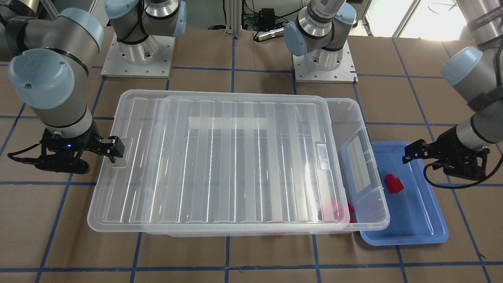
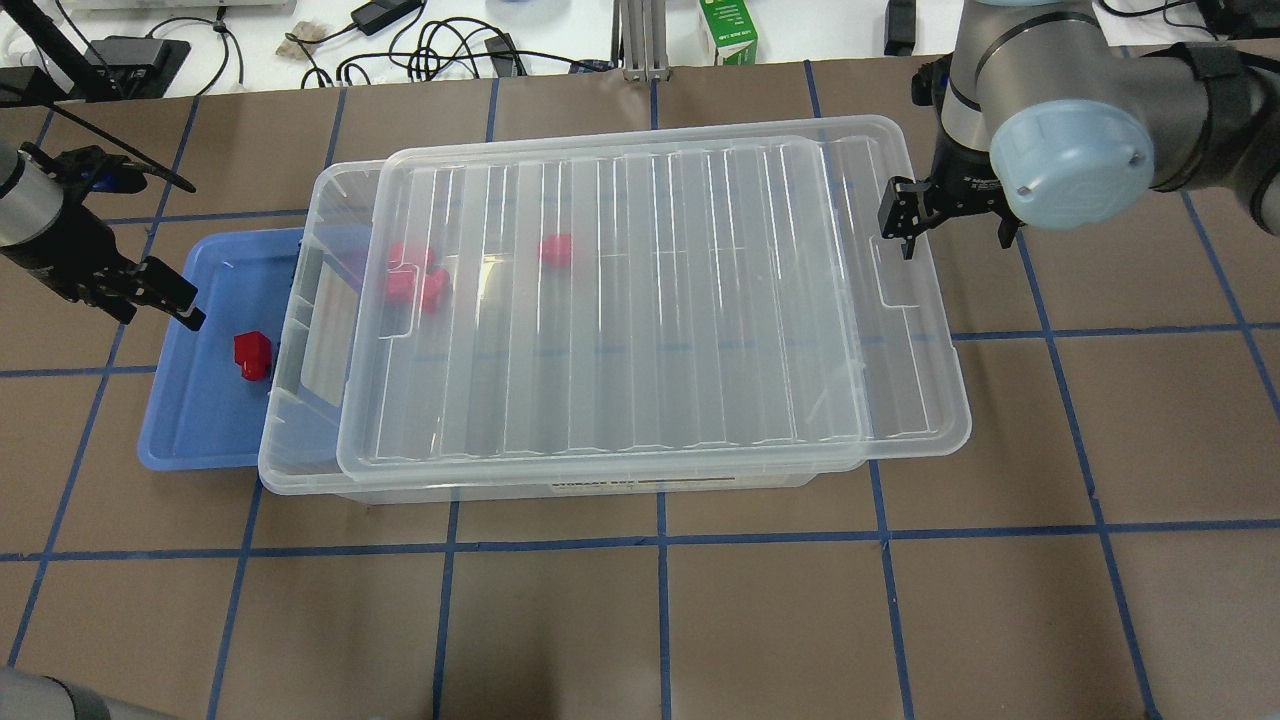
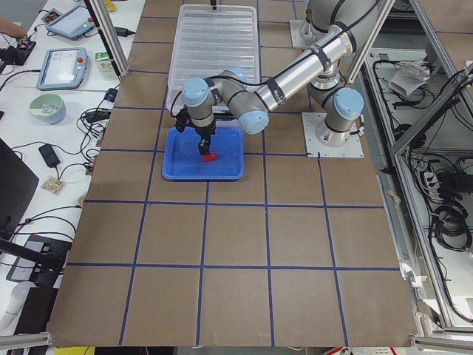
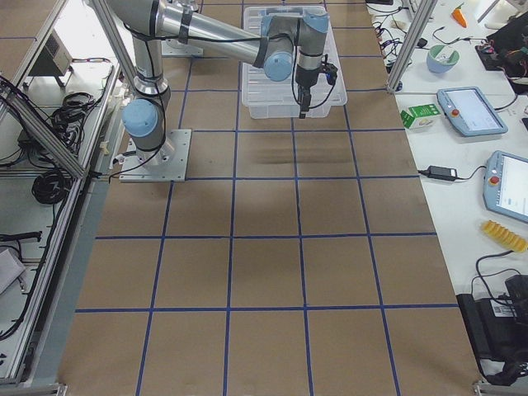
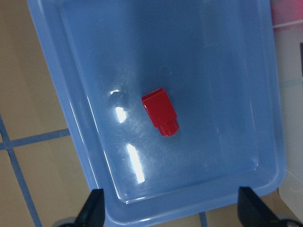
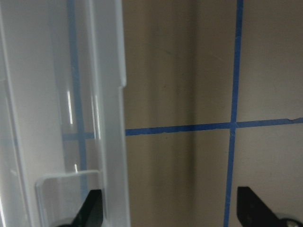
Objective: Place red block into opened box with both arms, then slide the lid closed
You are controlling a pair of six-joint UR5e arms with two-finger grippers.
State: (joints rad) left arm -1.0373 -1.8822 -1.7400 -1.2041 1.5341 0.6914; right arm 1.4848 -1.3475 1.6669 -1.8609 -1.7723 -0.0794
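The red block [image 5: 161, 112] lies on its side in the shallow blue tray [image 1: 416, 220], also seen as the red block [image 1: 394, 183] and the red block [image 2: 252, 355]. My left gripper [image 5: 173, 213] hangs open above the tray's outer part, short of the block, holding nothing. The clear box [image 2: 308, 250] stands beside the tray. Its ribbed lid [image 2: 640, 300] rests on top, shifted toward my right arm, leaving a gap at the tray end. My right gripper [image 2: 900, 222] stands open at the lid's far short end, one finger [image 6: 92, 208] over the lid's edge [image 6: 111, 118].
Several like red blocks [image 2: 415, 275] lie inside the box under the lid, with one apart [image 2: 556, 250]. The table is brown with blue tape lines. The two arm bases [image 1: 137, 51] stand behind the box. Cables and a green carton [image 2: 728, 30] sit past the far edge.
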